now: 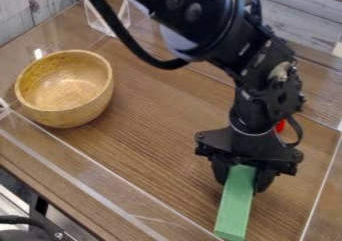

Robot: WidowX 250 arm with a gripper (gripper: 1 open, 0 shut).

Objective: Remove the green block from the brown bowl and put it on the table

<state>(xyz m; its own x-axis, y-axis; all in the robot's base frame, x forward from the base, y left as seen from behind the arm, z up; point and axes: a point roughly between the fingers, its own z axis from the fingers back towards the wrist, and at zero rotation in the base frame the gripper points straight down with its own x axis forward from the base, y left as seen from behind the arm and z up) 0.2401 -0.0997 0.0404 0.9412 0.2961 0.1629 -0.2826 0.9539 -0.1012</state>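
green block (235, 207) lies out of the empty bowl (63, 86) on the table (147, 115) near its front right corner, its upper end clamped in the claw (246, 172), so only letting go and lifting away seem left.

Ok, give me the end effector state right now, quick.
End effector: closed on the upper end of the green block, whose lower end is down at the table; whether it rests there cannot be told.
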